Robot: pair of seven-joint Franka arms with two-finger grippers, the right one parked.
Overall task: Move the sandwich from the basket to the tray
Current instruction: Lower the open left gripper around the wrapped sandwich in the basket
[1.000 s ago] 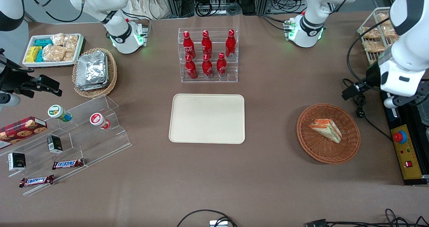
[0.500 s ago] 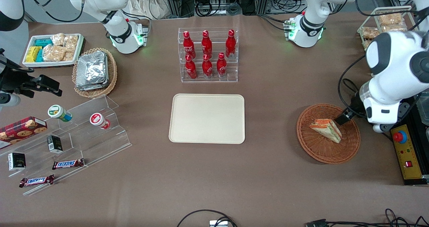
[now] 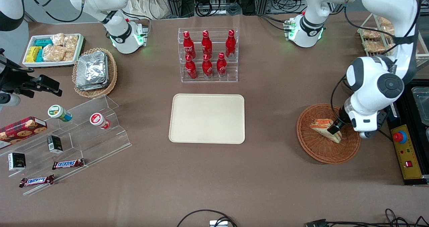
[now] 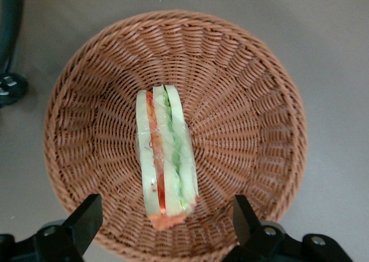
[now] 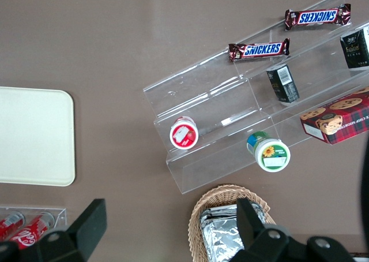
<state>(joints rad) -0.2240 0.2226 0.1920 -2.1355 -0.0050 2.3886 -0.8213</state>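
We have our gripper (image 4: 164,227) poised above the reddish-brown wicker basket (image 3: 348,150), its two fingers (image 4: 86,216) spread wide apart with nothing between them, straddling the sandwich (image 4: 164,167). The sandwich lies inside the basket on the woven floor, a wrapped wedge standing on edge so that its bread, red and green layers face up toward the wrist camera; in the front view one dark fingertip already overlaps the wedge (image 3: 321,125), though we cannot tell from there whether it touches. The step in hand, as we judge it, is the descent and grasp. To do it well we should keep the wedge centred between the fingers, so that both pads meet the flat bread faces together, not the filling edge or the pointed tip, which would likely make it twist or slip. We should go low enough to grip well down the bread faces yet stop short of the wicker, since a fingertip catching the weave could drag the light basket along. The wrapping looks slick and the bread soft, so a gentle, even close seems wiser than a hard squeeze. The cream-beige tray (image 3: 187,133) lies bare, well apart toward the parked arm's end.
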